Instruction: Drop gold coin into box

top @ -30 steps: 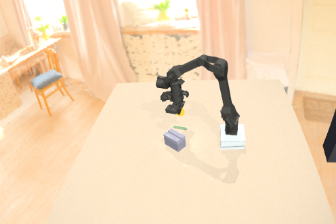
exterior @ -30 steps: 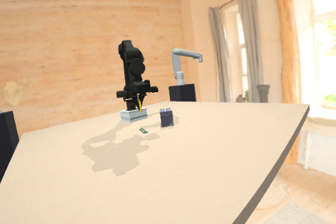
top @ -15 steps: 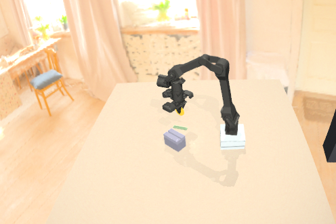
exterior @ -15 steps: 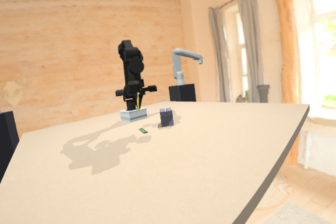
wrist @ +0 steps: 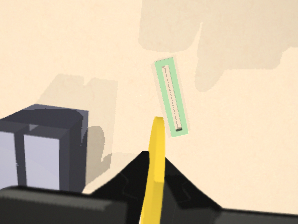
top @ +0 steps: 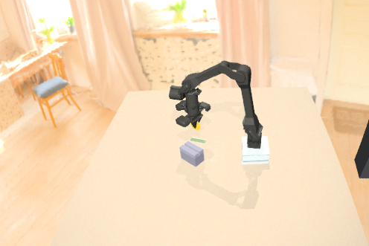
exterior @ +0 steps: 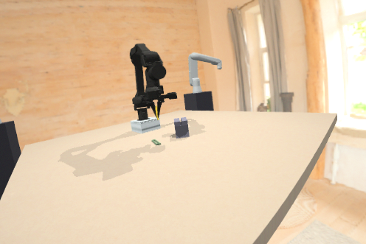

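Observation:
My gripper (top: 195, 125) (exterior: 157, 116) (wrist: 150, 158) is shut on the gold coin (top: 197, 127) (exterior: 157, 112) (wrist: 158, 172) and holds it up in the air, seen edge-on in the wrist view. The green holder (top: 202, 141) (exterior: 158, 143) (wrist: 163, 95) lies empty on the table, below the coin. The closed grey box (top: 190, 155) (exterior: 181, 129) (wrist: 41, 160) stands near the holder; its slot shows as a dark line in the wrist view, at the lower left, running roughly the same way as the coin. The coin is well above the table and apart from the box.
The arm's white base block (top: 255, 155) (exterior: 144, 126) stands on the table (top: 149, 200) (exterior: 206, 176). In the exterior view a light grey arm (exterior: 193, 69) on a dark stand (exterior: 199, 102) is behind the table.

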Controlling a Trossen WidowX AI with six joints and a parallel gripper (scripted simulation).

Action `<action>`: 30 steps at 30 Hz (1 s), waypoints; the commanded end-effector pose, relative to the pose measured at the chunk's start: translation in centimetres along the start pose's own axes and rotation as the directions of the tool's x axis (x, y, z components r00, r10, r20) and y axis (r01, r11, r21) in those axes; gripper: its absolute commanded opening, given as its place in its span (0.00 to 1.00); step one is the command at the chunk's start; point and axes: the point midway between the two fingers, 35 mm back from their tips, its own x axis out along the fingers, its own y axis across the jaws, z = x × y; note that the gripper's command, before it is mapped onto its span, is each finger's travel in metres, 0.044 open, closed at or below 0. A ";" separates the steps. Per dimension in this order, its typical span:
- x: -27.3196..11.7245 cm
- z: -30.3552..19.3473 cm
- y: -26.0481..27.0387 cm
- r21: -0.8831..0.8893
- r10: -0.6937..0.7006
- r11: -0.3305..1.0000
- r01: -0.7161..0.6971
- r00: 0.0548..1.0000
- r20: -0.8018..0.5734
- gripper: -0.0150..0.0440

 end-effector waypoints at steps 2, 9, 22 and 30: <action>0.0 -0.5 1.1 -0.005 -0.002 1.000 0.002 1.000 -0.001 0.25; -0.1 -1.2 2.7 -0.008 -0.001 1.000 0.001 1.000 -0.001 0.25; -0.1 -2.9 5.6 -0.002 0.004 1.000 -0.004 1.000 -0.002 0.25; -0.1 -4.1 7.3 0.002 0.007 1.000 -0.007 1.000 -0.003 0.25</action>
